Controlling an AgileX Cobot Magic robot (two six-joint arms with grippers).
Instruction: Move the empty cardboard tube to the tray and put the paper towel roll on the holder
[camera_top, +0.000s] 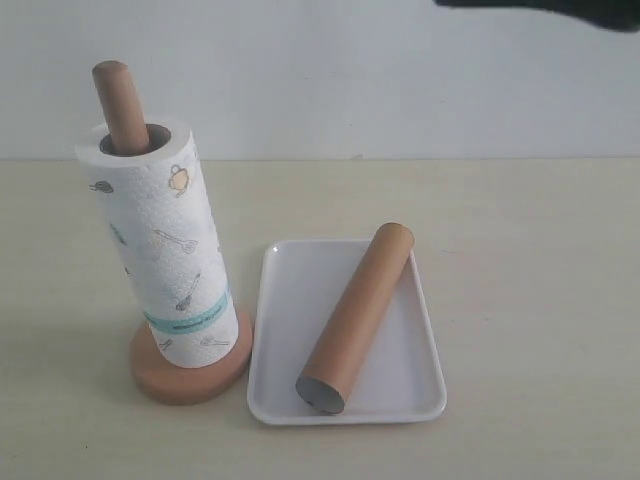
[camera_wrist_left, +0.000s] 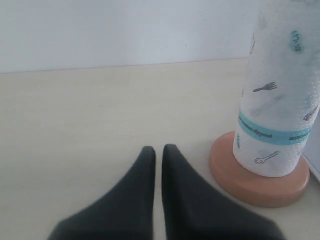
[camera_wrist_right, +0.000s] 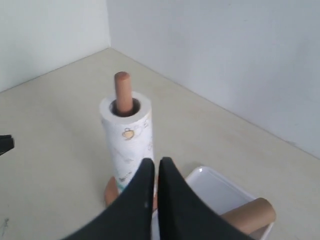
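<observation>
The paper towel roll (camera_top: 160, 240) is seen threaded upright on the holder (camera_top: 192, 382), its long axis vertical and the pole's rounded top showing above the core. The empty cardboard tube (camera_top: 360, 315) is laid on its side in the tray (camera_top: 285, 300), just beside the holder on the counter (camera_top: 540, 300). The tube's long axis runs diagonally, the grey open end pointing toward the tray's near rim and the far end at the far right corner, apparently over the rim.

Both placements are judged done. The left end effector (camera_wrist_left: 159, 152), fingers pressed together on nothing, is held low near the holder's base. The right end effector (camera_wrist_right: 156, 165), likewise closed and empty, is held above the scene. Any retreat is best made clear of the tall roll and the tube, which could be rolled by a nudge.
</observation>
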